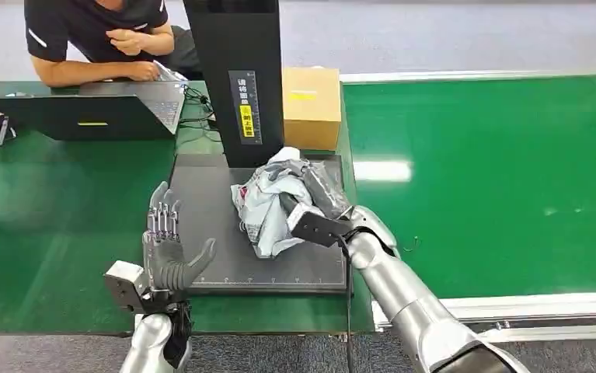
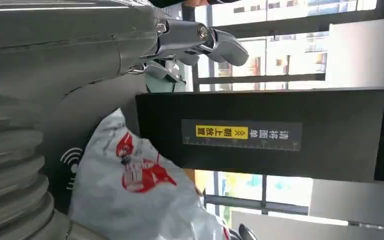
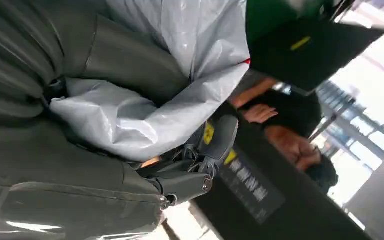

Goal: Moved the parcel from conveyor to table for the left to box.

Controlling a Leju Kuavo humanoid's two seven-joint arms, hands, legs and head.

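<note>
At the far left of the green table (image 1: 61, 202) a person (image 1: 96, 35) leans over an open laptop (image 1: 85, 109). Nearer the robot, the left hand (image 1: 169, 247) stands upright at the left edge of the dark scale platform (image 1: 209, 225), palm facing the parcel, its fingers (image 1: 164, 217) straight and spread, thumb angled out toward the platform, holding nothing and well apart from the bag. A black post (image 1: 236, 78) with a yellow label rises from the back of the platform, and a cardboard box (image 1: 311, 105) sits just behind it to the right. The parcel (image 1: 275, 202), a crumpled grey-white plastic bag with red print, lies on the right half of the platform just in front of the post. The right hand (image 1: 319, 200) grips it from the right side: the fingers (image 3: 215, 142) curl over the far top of the bag while the thumb presses in from the near side, so the bag is bunched between them. Whether the bag rests fully on the platform or is slightly lifted is unclear. Further right runs the green conveyor (image 1: 496, 179).
</note>
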